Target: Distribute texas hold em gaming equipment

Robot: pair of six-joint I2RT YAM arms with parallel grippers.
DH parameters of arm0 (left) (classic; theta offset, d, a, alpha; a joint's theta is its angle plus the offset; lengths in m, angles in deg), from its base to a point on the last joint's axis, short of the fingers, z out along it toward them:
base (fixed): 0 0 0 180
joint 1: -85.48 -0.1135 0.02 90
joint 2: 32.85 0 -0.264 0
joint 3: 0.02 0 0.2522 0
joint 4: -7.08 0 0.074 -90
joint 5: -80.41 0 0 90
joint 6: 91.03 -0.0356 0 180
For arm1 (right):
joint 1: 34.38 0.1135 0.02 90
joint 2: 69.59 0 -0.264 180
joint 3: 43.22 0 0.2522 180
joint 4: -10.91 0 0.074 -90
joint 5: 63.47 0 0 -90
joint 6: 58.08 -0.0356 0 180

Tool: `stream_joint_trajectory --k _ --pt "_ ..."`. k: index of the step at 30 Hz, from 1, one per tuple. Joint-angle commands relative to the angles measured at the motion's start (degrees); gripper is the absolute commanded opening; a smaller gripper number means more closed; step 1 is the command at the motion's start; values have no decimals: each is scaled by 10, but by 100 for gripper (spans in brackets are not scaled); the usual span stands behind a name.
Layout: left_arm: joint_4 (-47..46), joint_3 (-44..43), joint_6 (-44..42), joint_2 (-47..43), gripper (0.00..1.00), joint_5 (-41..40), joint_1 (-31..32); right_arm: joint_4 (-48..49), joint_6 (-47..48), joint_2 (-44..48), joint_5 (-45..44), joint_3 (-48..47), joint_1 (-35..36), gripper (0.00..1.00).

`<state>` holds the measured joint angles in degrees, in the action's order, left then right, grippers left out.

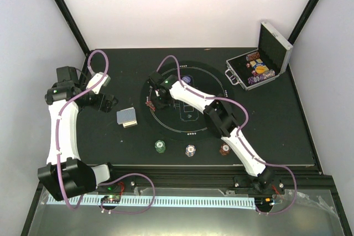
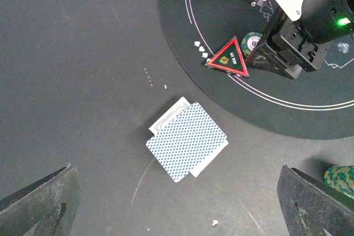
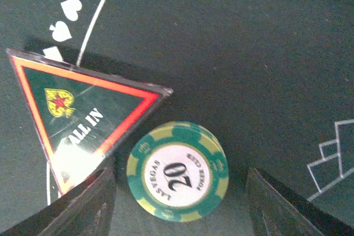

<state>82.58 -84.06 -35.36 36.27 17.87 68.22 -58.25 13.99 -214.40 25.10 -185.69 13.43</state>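
Green-and-cream striped chips [image 2: 342, 178] cut off by the left wrist view's right edge, white card [image 2: 168, 119] mostly hidden under a blue-patterned playing card [image 2: 187, 147]

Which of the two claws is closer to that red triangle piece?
The right. The right gripper hangs open just above the red triangle marker and a green chip on the black mat. The left gripper sits off the mat, near the card stack, farther away.

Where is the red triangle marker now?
The triangle marker lies on the black mat's left edge in the top view, beside the green chip at the right gripper.
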Motion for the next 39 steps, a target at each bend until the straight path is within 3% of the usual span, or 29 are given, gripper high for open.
stream_joint_trajectory --k 1,6,13,16,23,32,34,39 --pt "23 -29 -5 1 99 28 -3 -27 11 39 -39 13 -3 69" --pt "27 -32 -11 -11 99 57 -3 -26 24 134 -56 71 3 71" --pt "26 -29 -10 -10 99 58 -3 52 -4 328 -44 318 80 83" --pt "30 -28 -10 -7 99 60 -3 81 -35 370 -31 396 123 87" --pt "36 -34 -9 -12 99 61 -3 106 -65 354 -8 439 198 93" --pt "40 -34 -14 -18 99 54 -3 105 -61 312 1 423 216 93" --pt "38 -35 -13 -18 99 54 -3 105 -59 306 0 422 216 90" --pt "38 -34 -13 -17 99 54 -3 107 -61 294 -5 421 216 72"
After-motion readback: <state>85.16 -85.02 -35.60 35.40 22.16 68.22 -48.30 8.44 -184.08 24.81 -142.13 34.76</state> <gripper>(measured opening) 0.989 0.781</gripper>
